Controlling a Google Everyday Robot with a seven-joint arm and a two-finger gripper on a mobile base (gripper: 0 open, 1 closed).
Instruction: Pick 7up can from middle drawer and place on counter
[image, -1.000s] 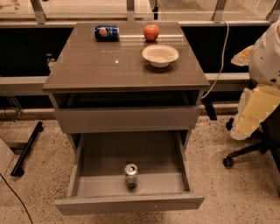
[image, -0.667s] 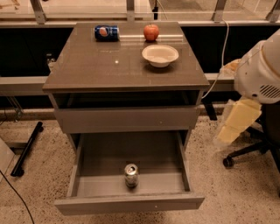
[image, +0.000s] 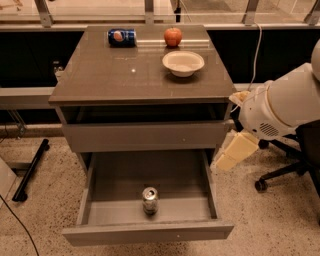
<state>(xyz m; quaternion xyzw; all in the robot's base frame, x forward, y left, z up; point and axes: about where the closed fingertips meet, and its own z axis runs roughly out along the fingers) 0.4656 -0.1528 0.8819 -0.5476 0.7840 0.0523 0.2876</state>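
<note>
The 7up can (image: 150, 200) stands upright in the open middle drawer (image: 150, 233), near the middle of its front wall. The drawer is pulled out below the counter (image: 110, 75). My gripper (image: 235, 151) is the cream-coloured end of the white arm (image: 280, 107). It hangs just outside the drawer's right wall, above the floor. It is to the right of the can, a little higher, and well apart from it. It holds nothing that I can see.
On the counter a blue can (image: 121, 36) lies on its side at the back, with a red apple (image: 173, 36) and a white bowl (image: 183, 62) nearby. The upper drawer front (image: 145, 136) is closed. An office chair base (image: 280, 175) stands at the right, a black stand leg (image: 30, 170) at the left.
The arm and gripper have swung left and down, from the far right towards the drawer's right side. The can and the drawer have not moved.
</note>
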